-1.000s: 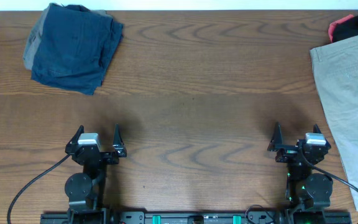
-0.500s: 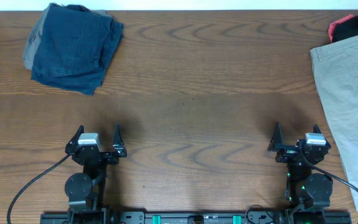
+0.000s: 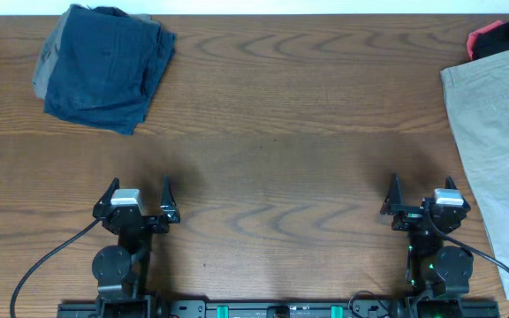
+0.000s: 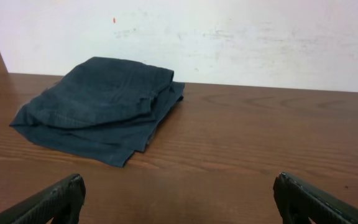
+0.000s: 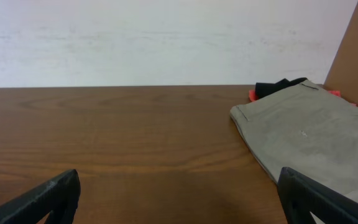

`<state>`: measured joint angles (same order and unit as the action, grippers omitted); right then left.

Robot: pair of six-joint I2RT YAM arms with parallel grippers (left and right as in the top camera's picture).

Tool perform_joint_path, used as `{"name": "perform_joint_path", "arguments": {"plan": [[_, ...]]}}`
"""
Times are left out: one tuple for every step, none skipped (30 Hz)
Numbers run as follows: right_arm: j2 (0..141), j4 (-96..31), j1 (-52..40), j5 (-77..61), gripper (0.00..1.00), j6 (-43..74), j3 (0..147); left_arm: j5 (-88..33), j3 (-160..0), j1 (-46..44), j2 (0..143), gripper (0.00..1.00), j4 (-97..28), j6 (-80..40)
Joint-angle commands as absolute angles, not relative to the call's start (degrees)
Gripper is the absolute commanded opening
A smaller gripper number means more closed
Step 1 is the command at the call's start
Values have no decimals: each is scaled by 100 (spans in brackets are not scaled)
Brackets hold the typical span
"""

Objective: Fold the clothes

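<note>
- My left gripper [image 3: 138, 194] is held up above the near edge of the brown wooden table [image 3: 281, 132]. Its two black fingers are spread wide apart and there is nothing between them.
- My right gripper [image 3: 422, 196] sits the same way on the other side. Its fingers are wide apart too, and it holds nothing.
- The dark navy blue cotton shorts [image 3: 104, 75] lie in the far left corner, well apart from my left gripper. They look folded into a thick, neat bundle.
- A bit of grey cloth [image 3: 42, 78] peeks out along the left side of the navy bundle. I cannot tell if it lies under the bundle or just beside it.
- The beige cotton shorts [image 3: 493, 132] lie spread out flat along the right edge of the table. Part of them hangs off the picture, so I cannot see the whole pair.
- A small heap of red and black cloth [image 3: 500, 37] sits in the far right corner, touching the top of the beige shorts.
- I think the navy pair is done and I am between pairs now, with no cloth in hand.
- I think the beige pair comes next. My right arm is the close one, so it needs to reach out to the right and pinch an edge.
- Then the shorts need dragging to the bare middle of the table, where both of my arms can reach them.
- I must take care to grab only the beige cloth and not the red and black heap.
</note>
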<state>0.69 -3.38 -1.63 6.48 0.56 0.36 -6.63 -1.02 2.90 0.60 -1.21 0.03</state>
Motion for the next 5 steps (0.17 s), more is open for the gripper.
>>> {"name": "perform_joint_path", "arguments": {"plan": [[30,-362,-108,709,99,-32,30,-720,-23,285,23,98,-342,21],[30,-362,-108,709,99,-32,30,-720,-23,285,23,98,-342,21],[30,-362,-108,709,99,-32,30,-720,-23,285,23,98,-340,21],[30,-362,-108,709,99,-30,30,-720,-23,285,23,98,-340,21],[30,-362,-108,707,99,-32,30,-720,-23,285,23,98,-342,21]]}}
